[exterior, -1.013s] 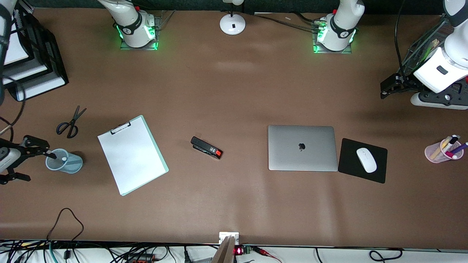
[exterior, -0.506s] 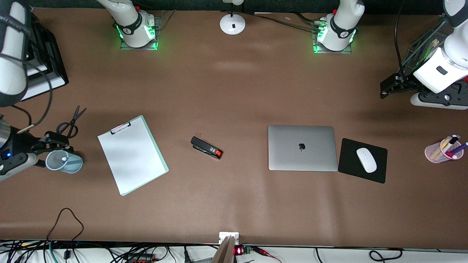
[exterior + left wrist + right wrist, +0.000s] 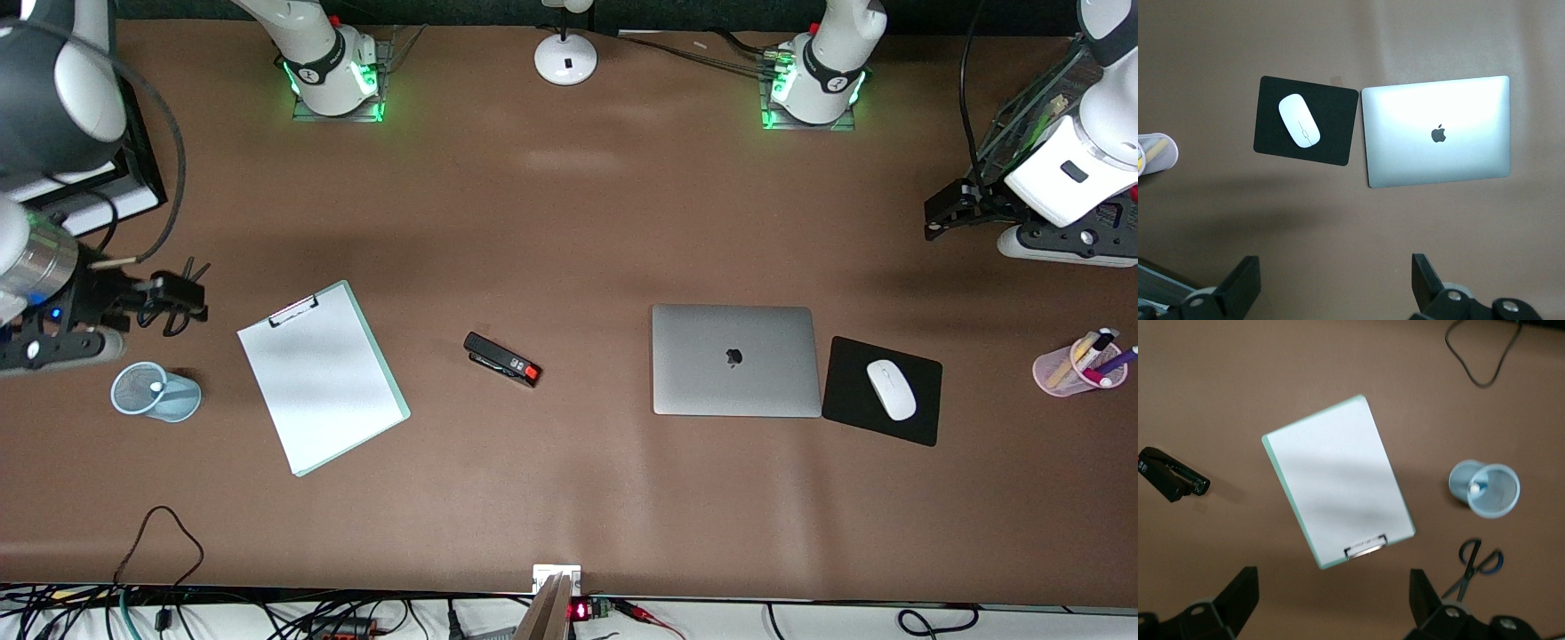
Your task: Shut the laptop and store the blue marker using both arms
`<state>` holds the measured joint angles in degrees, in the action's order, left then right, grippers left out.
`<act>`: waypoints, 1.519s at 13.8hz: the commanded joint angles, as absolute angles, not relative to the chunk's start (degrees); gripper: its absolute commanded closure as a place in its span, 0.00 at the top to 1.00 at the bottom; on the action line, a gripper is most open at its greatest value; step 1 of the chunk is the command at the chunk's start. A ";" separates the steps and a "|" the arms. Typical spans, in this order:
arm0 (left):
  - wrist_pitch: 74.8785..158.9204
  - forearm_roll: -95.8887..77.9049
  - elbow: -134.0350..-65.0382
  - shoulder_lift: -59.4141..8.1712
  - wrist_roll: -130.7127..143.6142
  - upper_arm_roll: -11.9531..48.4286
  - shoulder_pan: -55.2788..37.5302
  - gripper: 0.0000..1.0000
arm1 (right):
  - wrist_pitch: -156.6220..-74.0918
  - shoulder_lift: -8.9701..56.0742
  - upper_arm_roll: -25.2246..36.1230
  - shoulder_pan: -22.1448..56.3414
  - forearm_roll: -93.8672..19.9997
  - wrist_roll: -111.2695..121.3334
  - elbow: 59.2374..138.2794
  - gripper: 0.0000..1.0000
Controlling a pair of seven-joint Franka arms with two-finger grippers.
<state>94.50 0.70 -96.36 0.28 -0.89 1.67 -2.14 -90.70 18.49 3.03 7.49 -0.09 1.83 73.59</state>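
since the laptop [image 3: 735, 360] lies shut and the blue cup [image 3: 156, 392] shows only the marker's white end, both arms look done: the right gripper [image 3: 182, 295], spread empty, hangs over the scissors [image 3: 1478, 565], and the left gripper [image 3: 944, 213], also spread empty, waits over its end of the table.

Both arms white with dark grey joint bands; bases [image 3: 336, 76] lit green; black grippers; black cable on right arm [image 3: 53, 80]

Mouse [image 3: 891, 389] on pad [image 3: 853, 404] beside laptop [image 3: 735, 360]
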 commanded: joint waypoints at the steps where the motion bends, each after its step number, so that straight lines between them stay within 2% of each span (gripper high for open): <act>1: 94.22 -0.44 -96.77 0.79 -2.29 1.41 -2.02 1.00 | -91.05 10.22 3.16 7.65 0.79 -0.88 82.86 1.00; 3: 94.22 -0.53 -96.77 0.79 -2.29 1.41 -2.02 1.00 | -91.58 5.65 3.25 7.56 0.79 -1.32 87.17 1.00; 8: 94.22 -0.44 -96.85 0.79 -2.29 1.41 -2.02 1.00 | -91.84 -1.04 3.25 7.47 0.70 -1.41 92.54 1.00; 13: 94.22 -0.44 -96.86 0.79 -2.20 1.41 -2.02 1.00 | -96.23 -7.64 3.43 7.21 0.35 -1.41 100.89 1.00; 21: 94.22 -0.44 -96.77 0.79 -2.29 1.41 -2.11 1.00 | -96.24 -7.30 3.43 6.59 -0.26 -1.41 99.41 1.00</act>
